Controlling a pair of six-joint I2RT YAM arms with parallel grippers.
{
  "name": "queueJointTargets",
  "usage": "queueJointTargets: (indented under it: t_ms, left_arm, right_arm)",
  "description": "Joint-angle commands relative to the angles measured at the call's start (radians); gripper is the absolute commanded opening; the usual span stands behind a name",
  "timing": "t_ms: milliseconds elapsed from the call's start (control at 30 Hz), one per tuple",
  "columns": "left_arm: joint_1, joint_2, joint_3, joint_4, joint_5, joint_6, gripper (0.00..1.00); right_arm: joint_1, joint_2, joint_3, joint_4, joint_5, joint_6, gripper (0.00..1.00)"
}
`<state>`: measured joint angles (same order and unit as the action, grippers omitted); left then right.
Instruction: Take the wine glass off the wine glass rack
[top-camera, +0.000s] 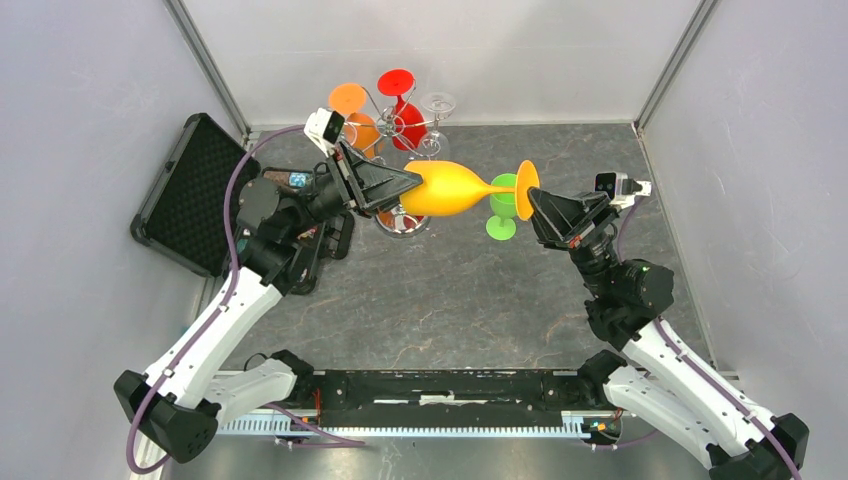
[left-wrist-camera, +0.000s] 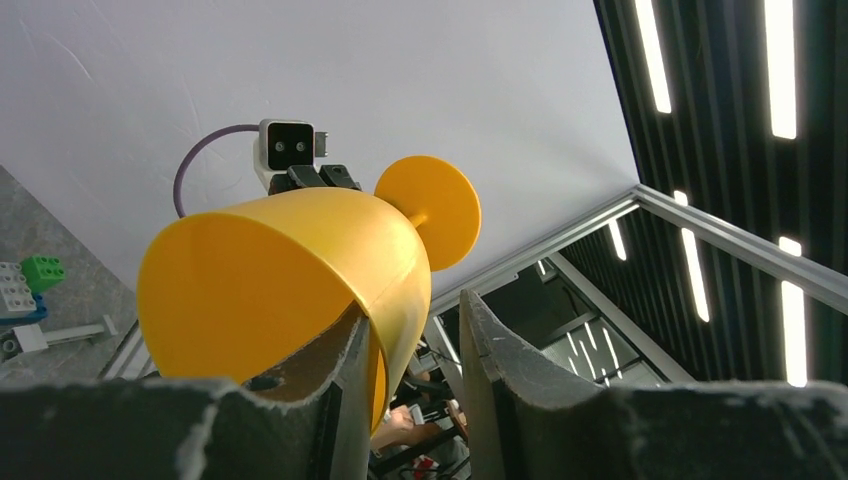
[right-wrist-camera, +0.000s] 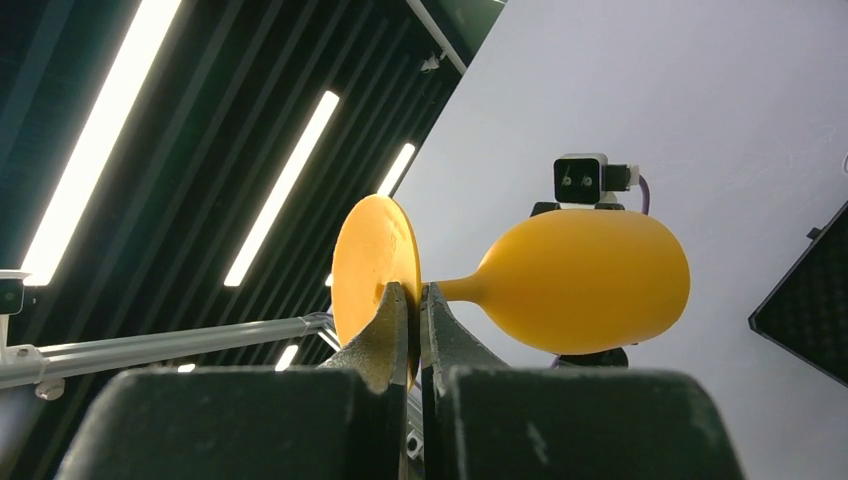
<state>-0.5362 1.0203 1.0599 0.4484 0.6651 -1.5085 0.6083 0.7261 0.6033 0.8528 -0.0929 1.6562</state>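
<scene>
Wine glass (top-camera: 450, 190) — the yellow one — lies horizontal in the air above the desk (top-camera: 450, 310) in the top view, off the arms of the wine glass rack (top-camera: 398, 226). The bowl mouth points at the left fingers (top-camera: 385, 185), and the foot meets the right fingers (top-camera: 560, 215). The rack stands at the far side of the desk, just behind the bowl, and carries an orange glass (top-camera: 347, 97), a red glass (top-camera: 397, 82) and a clear glass (top-camera: 437, 102), all foot-up. A green glass (top-camera: 500, 212) stands on the desk near the yellow foot. A black case (top-camera: 185, 195) lies open at the left edge.

Left wrist view: the left fingers (left-wrist-camera: 320, 400) straddle the rim of the wine glass (left-wrist-camera: 280, 270). One finger lies against the inside of the wall. The other stands just clear of the outside, with a narrow gap showing, so the fingers are slightly apart and not clamped.

Right wrist view: the right fingers (right-wrist-camera: 380, 340) are pressed together on the edge of the foot disc — the wine glass (right-wrist-camera: 585, 280) projects sideways from them, stem level.
</scene>
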Motion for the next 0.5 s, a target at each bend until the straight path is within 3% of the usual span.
queueJointTargets:
  t_ms: [0, 133, 233, 300, 467]
  left_arm:
    - [-0.01, -0.049, 0.084, 0.047, 0.07, 0.084, 0.03]
    - [-0.01, -0.059, 0.089, 0.002, 0.062, 0.126, 0.3]
    - [-0.01, -0.063, 0.092, -0.003, 0.064, 0.142, 0.36]
    - [-0.01, -0.065, 0.094, -0.004, 0.065, 0.153, 0.34]
    - [-0.01, -0.068, 0.093, -0.01, 0.065, 0.185, 0.06]
  right_arm:
    - [-0.008, 0.03, -0.034, -0.096, 0.061, -0.076, 0.0]
    - [-0.008, 0.03, -0.037, -0.084, 0.071, -0.075, 0.0]
    - [-0.009, 0.023, -0.047, -0.094, 0.087, -0.073, 0.0]
    - [-0.009, 0.016, -0.055, -0.106, 0.116, -0.07, 0.0]
    - [-0.009, -0.005, -0.061, -0.186, 0.157, -0.057, 0.0]
